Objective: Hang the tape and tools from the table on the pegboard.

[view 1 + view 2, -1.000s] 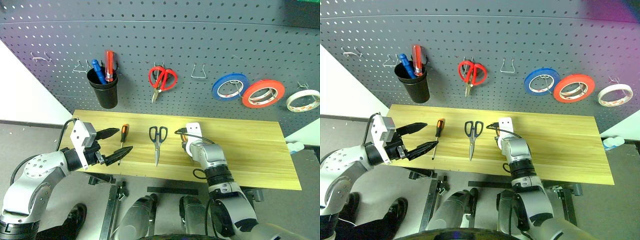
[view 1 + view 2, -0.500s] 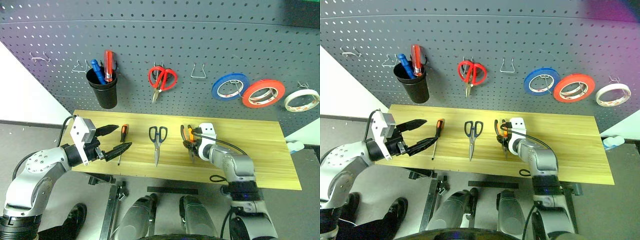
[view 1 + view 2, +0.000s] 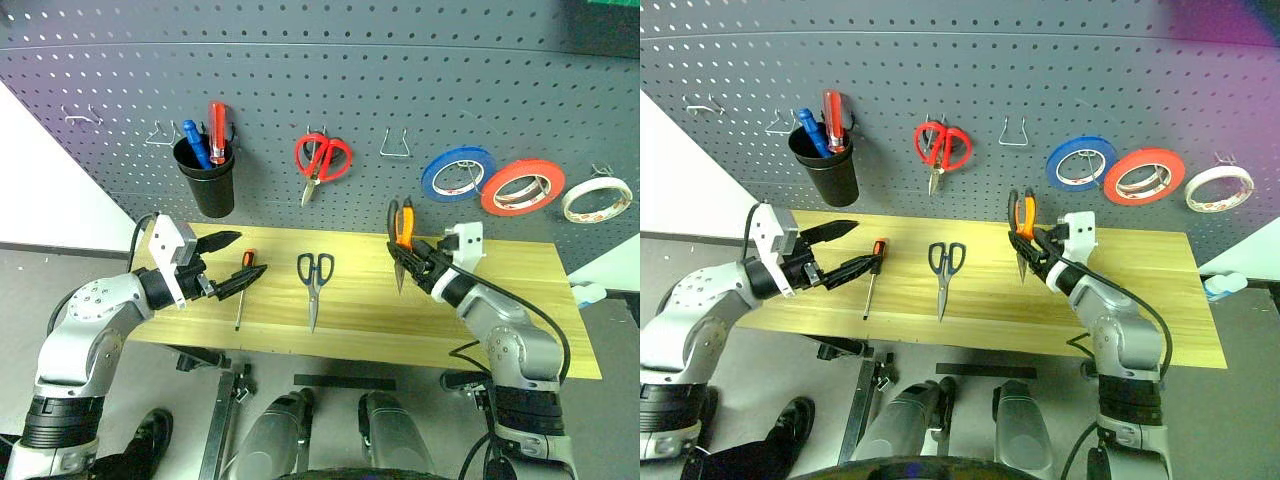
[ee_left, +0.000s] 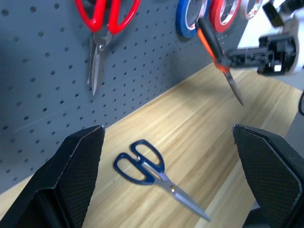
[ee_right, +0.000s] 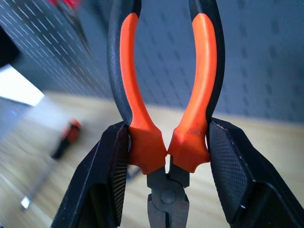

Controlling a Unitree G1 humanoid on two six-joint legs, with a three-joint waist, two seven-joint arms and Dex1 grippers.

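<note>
Right wrist view shows you the pliers (image 5: 164,102) clamped at the base of their orange handles by the right gripper (image 3: 428,268), held upright, nose down, above the table (image 3: 520,330) and short of the pegboard (image 3: 330,80). You're mid-carry; next, I judge, slip the handles over the empty hook (image 3: 397,146). A second ago they lay on the wood under that gripper. Your left gripper (image 3: 228,264) hangs spread wide by the screwdriver (image 3: 244,283), nearer than before.

Grey floor (image 3: 60,265) under bench; white wall panel (image 3: 45,185) at left, bright even light.
</note>
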